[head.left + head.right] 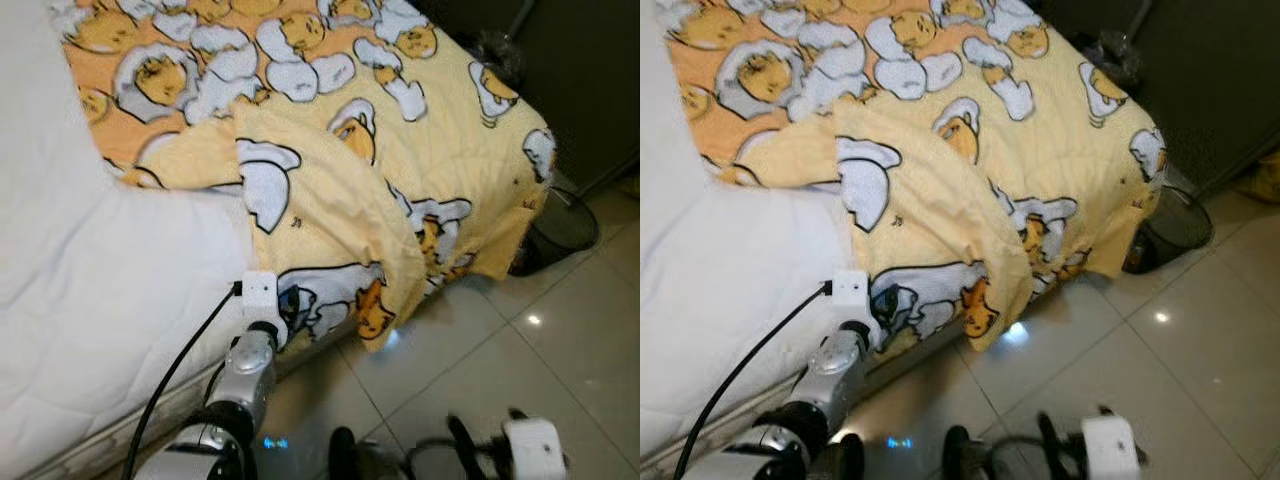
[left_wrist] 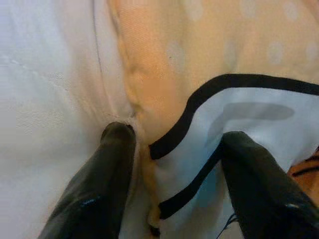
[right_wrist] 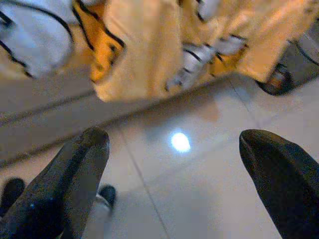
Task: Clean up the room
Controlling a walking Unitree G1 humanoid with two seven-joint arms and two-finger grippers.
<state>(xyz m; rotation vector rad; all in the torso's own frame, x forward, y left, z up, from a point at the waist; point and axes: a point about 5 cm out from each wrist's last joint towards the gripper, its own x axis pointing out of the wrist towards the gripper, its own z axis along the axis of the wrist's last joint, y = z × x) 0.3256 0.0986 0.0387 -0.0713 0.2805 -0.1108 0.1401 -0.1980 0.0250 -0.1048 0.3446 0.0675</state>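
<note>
Fingers of the left tool straddle the blanket edge, apparently open; right tool gapes above tiles.

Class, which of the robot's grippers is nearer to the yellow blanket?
Left. The left gripper is at the yellow blanket edge on the mattress, fingers open astride it. The right gripper hangs open over the floor.

The head views are evenly lit from overhead and fairly sharp, with the white mattress washed out to near-blank on the left and the far right corner falling into deep shade. Small bright glints of a ceiling light sit on the glossy floor tiles, and a bluish spot glows near the bottom edge. The right wrist view is soft and out of focus, the black fingers blurred.
</note>
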